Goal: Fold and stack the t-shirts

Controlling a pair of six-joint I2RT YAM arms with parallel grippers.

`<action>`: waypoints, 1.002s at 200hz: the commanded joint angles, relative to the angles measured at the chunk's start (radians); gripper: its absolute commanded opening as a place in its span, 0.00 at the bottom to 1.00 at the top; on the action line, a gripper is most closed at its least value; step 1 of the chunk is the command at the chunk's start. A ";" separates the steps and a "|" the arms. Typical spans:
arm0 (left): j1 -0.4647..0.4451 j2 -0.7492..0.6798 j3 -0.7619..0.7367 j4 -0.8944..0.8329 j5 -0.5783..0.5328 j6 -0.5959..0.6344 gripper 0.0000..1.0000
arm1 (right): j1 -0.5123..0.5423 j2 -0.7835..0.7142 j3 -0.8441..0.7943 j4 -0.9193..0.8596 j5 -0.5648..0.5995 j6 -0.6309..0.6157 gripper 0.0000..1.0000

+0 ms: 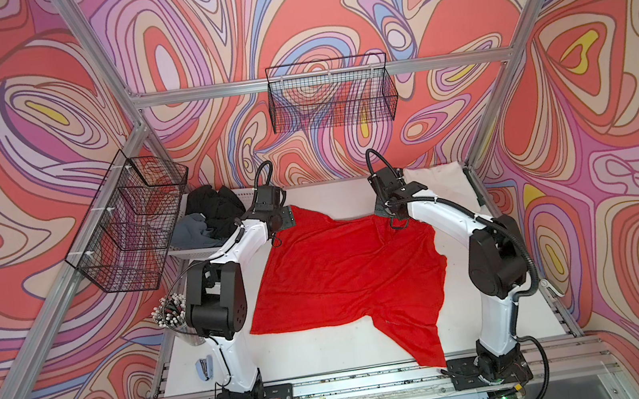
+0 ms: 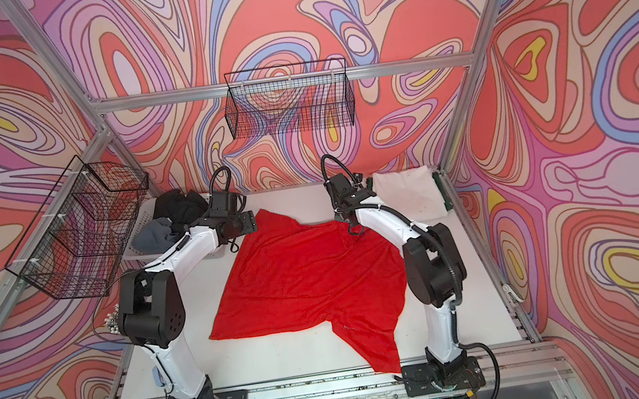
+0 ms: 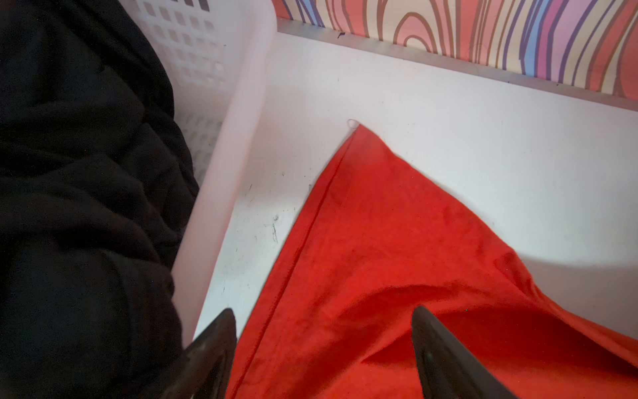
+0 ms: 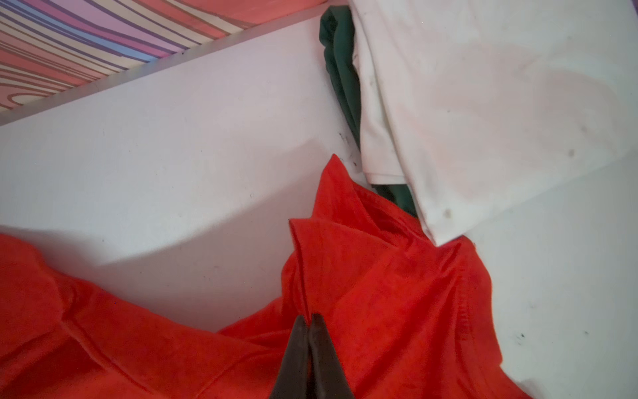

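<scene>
A large red t-shirt [image 1: 344, 272] [image 2: 303, 278] lies spread and rumpled over the middle of the white table. My left gripper [image 3: 324, 309] hangs open over its far left corner, next to the basket, with only red cloth [image 3: 379, 241] below the jaws. My right gripper [image 4: 309, 316] is shut on a raised fold of the red t-shirt [image 4: 379, 276] at its far right corner [image 1: 394, 222]. Just beyond lies a folded white t-shirt [image 4: 483, 103] [image 1: 437, 185] on top of a dark green one [image 4: 340, 69]. Black [image 1: 214, 210] [image 3: 86, 207] and grey [image 1: 192, 230] t-shirts are heaped in the basket.
The white perforated basket [image 3: 224, 172] stands at the far left of the table. Black wire baskets hang on the back wall [image 1: 331, 94] and the left wall [image 1: 128, 221]. A cup of white-tipped sticks [image 1: 169, 312] and a blue stapler [image 1: 204, 369] sit by the left arm's base.
</scene>
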 commanded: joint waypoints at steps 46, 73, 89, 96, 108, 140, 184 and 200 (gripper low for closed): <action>-0.003 -0.051 -0.014 0.020 0.027 -0.032 0.80 | -0.012 -0.008 -0.150 0.055 -0.024 0.046 0.25; -0.003 -0.055 -0.014 0.020 0.028 -0.030 0.80 | -0.043 -0.011 -0.189 0.104 -0.079 0.050 0.24; -0.004 -0.056 -0.014 0.016 0.028 -0.033 0.80 | -0.046 -0.007 -0.187 0.124 -0.080 0.040 0.24; -0.006 -0.056 -0.014 0.018 0.031 -0.033 0.80 | -0.048 0.003 -0.177 0.118 -0.073 0.034 0.24; -0.007 -0.054 -0.012 0.018 0.034 -0.032 0.80 | -0.051 0.025 -0.150 0.097 -0.051 0.024 0.26; -0.008 -0.043 -0.004 0.023 0.045 -0.032 0.80 | -0.103 0.063 -0.123 0.137 -0.084 -0.002 0.34; -0.008 -0.002 0.026 0.008 0.054 -0.030 0.80 | -0.129 0.128 -0.054 0.159 -0.142 -0.040 0.34; -0.009 0.002 0.026 0.003 0.054 -0.029 0.80 | -0.129 0.148 -0.042 0.163 -0.148 -0.048 0.31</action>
